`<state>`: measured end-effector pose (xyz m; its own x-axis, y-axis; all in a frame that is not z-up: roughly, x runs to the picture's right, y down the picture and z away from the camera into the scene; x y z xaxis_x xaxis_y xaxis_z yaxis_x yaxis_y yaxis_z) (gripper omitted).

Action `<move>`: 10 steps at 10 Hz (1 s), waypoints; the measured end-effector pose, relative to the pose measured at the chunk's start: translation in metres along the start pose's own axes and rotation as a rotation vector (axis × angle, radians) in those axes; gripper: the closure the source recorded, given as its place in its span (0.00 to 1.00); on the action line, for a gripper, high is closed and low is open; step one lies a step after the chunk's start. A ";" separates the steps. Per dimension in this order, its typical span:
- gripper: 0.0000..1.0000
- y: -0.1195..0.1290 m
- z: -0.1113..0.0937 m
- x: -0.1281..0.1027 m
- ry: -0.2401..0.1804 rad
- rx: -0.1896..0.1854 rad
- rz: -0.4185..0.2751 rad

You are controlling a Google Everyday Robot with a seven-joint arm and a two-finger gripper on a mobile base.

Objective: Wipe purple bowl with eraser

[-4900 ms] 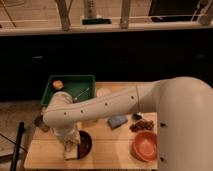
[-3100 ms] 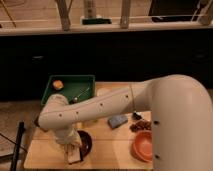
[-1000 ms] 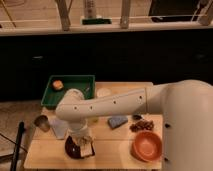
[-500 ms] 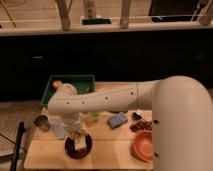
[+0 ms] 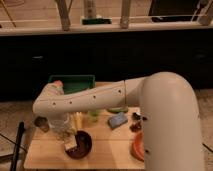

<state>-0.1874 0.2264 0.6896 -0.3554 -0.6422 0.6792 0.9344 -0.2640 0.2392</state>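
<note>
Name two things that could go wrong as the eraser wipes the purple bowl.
The eraser, under the gripper, meets the left rim of the purple bowl, so the bowl might tip or slide. The bowl sits near the front edge of the table; a push could send it off.

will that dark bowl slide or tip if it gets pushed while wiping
Likely slides: the bowl looks small and glossy and sits loose on the smooth wooden table. Tipping seems possible, since the gripper and eraser are at its rim, off centre.
</note>
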 end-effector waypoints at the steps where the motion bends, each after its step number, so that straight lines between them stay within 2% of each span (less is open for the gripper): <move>1: 1.00 0.000 0.000 0.000 0.001 0.002 0.001; 10: 1.00 -0.002 0.000 0.001 0.003 0.006 0.000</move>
<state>-0.1892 0.2262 0.6896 -0.3551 -0.6446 0.6771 0.9346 -0.2592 0.2434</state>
